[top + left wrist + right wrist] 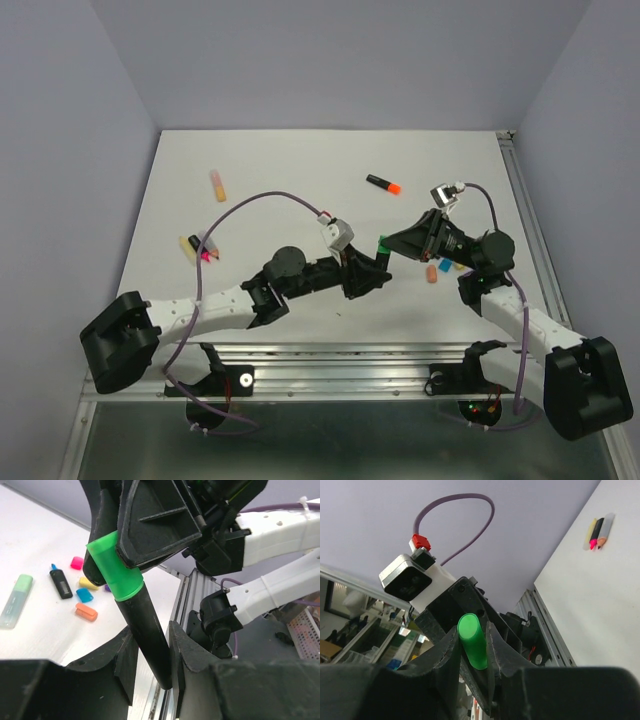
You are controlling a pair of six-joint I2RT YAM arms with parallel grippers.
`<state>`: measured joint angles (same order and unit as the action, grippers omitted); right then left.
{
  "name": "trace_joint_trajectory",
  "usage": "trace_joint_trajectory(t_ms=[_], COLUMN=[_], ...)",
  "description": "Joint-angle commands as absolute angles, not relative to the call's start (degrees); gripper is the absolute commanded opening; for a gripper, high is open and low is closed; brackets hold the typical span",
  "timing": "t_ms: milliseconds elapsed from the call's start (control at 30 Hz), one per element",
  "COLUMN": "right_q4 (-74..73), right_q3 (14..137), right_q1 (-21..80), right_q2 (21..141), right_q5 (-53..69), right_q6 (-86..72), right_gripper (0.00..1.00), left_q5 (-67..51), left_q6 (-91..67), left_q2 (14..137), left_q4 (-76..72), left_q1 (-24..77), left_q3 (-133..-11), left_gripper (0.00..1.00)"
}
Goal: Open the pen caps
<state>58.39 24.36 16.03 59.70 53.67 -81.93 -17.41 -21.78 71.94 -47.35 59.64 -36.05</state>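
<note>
A black highlighter barrel [145, 630] with a green pen cap [114, 574] hangs above the table between the two arms. My left gripper [150, 642] is shut on the lower barrel. My right gripper [472, 636] is shut on the green pen cap [472, 641], which still sits on the barrel. From above, the two grippers meet at the green cap [382, 241], the left gripper [366, 272] below it and the right gripper [398, 241] to its right. An orange-capped black highlighter [383, 184] lies at the back.
Loose caps lie on the table by the right arm: pink [76, 562], yellow [89, 583], blue [84, 595], orange [86, 612]. An uncapped black highlighter [61, 582] and a pastel green one [16, 601] lie nearby. A pastel highlighter [217, 185] and a small cluster [200, 248] lie left.
</note>
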Motion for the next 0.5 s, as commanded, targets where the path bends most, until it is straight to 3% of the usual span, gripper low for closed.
trace_joint_trajectory(t_ms=[0, 200, 300, 333, 367, 467], right_q4=[65.5, 67.9, 34.7, 14.8, 8.7, 1.9], right_q3=[26.5, 26.5, 32.3, 35.3, 37.4, 38.7], right_q1=[17.3, 17.2, 17.3, 17.2, 17.3, 17.3], right_q2=[59.6, 60.3, 54.2, 52.4, 51.0, 44.6], right_q5=[57.5, 56.6, 50.2, 45.7, 41.0, 26.5], right_q6=[-92.0, -91.3, -65.7, -57.4, -45.7, -37.1], right_gripper=[0.01, 0.01, 0.01, 0.01, 0.01, 0.01], left_q5=[-22.8, -17.7, -13.1, -12.5, -12.2, -11.5], left_q6=[-12.9, -12.1, -17.3, -19.5, -21.0, -29.3], left_q2=[72.2, 69.2, 67.7, 67.2, 66.7, 63.8], left_q4=[-50.7, -51.4, -45.6, -45.4, -45.2, -41.9], left_q1=[62.0, 63.5, 63.5, 63.5, 63.5, 63.5], left_q3=[-33.2, -30.8, -33.6, -33.9, -34.5, -37.0], left_gripper=[0.00, 0.00, 0.00, 0.00, 0.00, 0.00])
